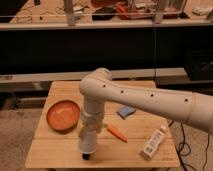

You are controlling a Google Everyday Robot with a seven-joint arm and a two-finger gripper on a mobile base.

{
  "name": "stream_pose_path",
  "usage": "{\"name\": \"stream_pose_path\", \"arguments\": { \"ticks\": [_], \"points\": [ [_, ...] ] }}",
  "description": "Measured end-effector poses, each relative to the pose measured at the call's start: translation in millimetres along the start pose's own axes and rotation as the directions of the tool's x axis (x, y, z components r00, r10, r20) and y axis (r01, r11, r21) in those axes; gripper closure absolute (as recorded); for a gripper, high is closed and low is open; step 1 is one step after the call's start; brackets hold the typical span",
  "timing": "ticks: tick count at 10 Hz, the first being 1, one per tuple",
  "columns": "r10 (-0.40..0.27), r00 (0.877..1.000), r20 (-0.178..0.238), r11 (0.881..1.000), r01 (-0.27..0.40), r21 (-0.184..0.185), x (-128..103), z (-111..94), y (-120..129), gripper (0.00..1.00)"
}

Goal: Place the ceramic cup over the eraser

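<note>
The white arm (pixel 150 100) enters from the right edge of the view, bends at an elbow above the middle of the wooden table (pixel 60 150), and drops its wrist straight down toward the near part of the tabletop. The gripper (pixel 88 146) points downward at the end of the wrist, over the front of the table.

The gripper's pale body sits in line with the wrist. The gripper holds nothing, but the finger positions cannot be told. A small dark piece shows against the wood at the lower end of the gripper's body; what it is cannot be told, and no markings can be made out on it. Whether the gripper's lower end touches the table cannot be told either.

Relative to the gripper:
- The orange bowl (pixel 63 115) lies up and to the left, near but apart from the wrist.
- The carrot (pixel 117 132) lies just to the right, slightly farther back, close to the wrist and not touching it.
- The light-blue block (pixel 126 111) lies farther right and back, beyond the carrot.
- The white squeeze bottle (pixel 153 143) lies on its side well to the right, near the table's right front corner.

The front table edge runs close below the gripper. Bare wood extends to the gripper's left along the front, and between the carrot and the bottle on the right.
</note>
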Motion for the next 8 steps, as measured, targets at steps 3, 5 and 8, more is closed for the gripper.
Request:
{"name": "stream_pose_path", "arguments": {
  "ticks": [3, 5, 8],
  "points": [
    [0.011, 1.0, 0.003, 1.0, -0.011, -0.007, 2.7, 4.9, -0.1, 0.68],
    [0.021, 1.0, 0.003, 1.0, -0.021, -0.009, 4.2, 7.3, 0.6, 0.48],
    [0.031, 1.0, 0.003, 0.999, -0.031, -0.016, 6.8, 11.1, -0.7, 0.22]
  ]
}}
